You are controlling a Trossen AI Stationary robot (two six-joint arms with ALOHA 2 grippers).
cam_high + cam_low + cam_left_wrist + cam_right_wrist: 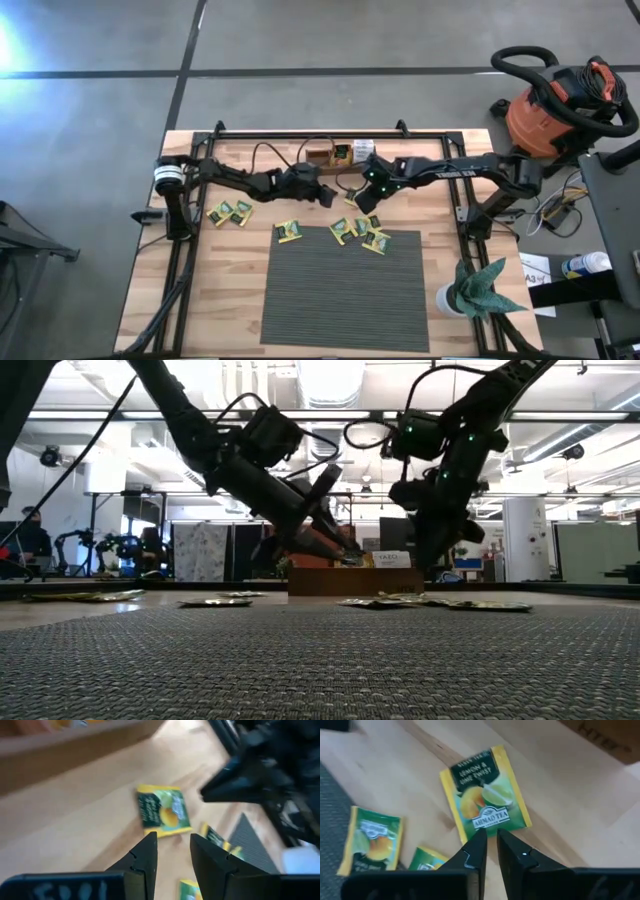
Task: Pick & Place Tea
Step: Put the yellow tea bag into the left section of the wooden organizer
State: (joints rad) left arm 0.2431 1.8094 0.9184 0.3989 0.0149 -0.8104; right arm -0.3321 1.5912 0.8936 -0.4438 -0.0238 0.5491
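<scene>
Several yellow-green tea sachets lie flat on the wooden table: two on the left (230,212), one at the mat's far edge (290,232), and three close together (362,233). One more sachet (485,795) (163,810) lies between the two grippers, near the brown wooden tray (335,153). My left gripper (172,842) (326,196) is open and hovers just short of this sachet. My right gripper (489,840) (362,200) points down at the same sachet's edge, with its fingers almost together. My right gripper comes at the lone sachet from above, slanting, with its shut fingertips (479,842) over the sachet's bottom edge (487,827). Whether they touch it I cannot tell. The sachet lies flat on the table.
A grey ribbed mat (345,290) covers the table's near middle. The tray stands at the far edge and holds a white-labelled item (360,150). A green-leaved plant in a white pot (478,290) stands near the right corner. An orange shop vacuum (560,100) stands beyond the table.
</scene>
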